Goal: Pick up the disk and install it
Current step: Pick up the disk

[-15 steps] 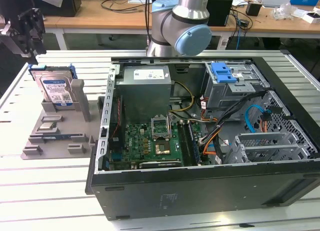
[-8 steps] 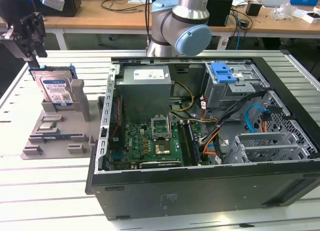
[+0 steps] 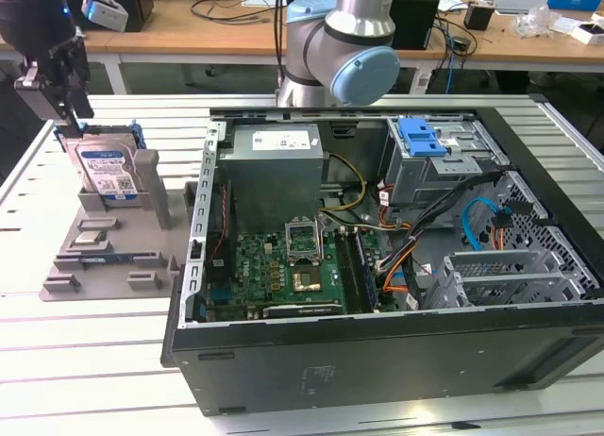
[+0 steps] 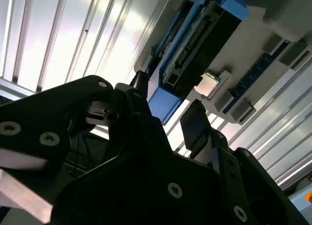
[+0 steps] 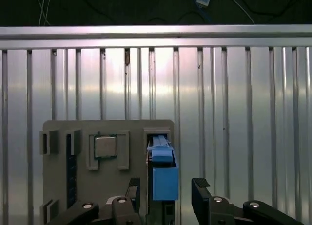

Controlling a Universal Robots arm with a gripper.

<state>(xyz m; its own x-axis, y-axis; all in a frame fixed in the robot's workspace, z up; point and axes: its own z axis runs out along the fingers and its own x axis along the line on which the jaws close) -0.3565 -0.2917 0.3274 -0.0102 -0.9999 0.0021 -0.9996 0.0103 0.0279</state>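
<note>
Standing upright in the grey plastic fixture, the flat silver disk is showing its blue bracket. Black gripper is straddling it, fingers spread.

Bright overhead room light, white glare streaks on the slatted table, fingers in dark shadow.

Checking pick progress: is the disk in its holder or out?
In: the disk stands upright in the grey holder, open gripper straddling it.
</note>
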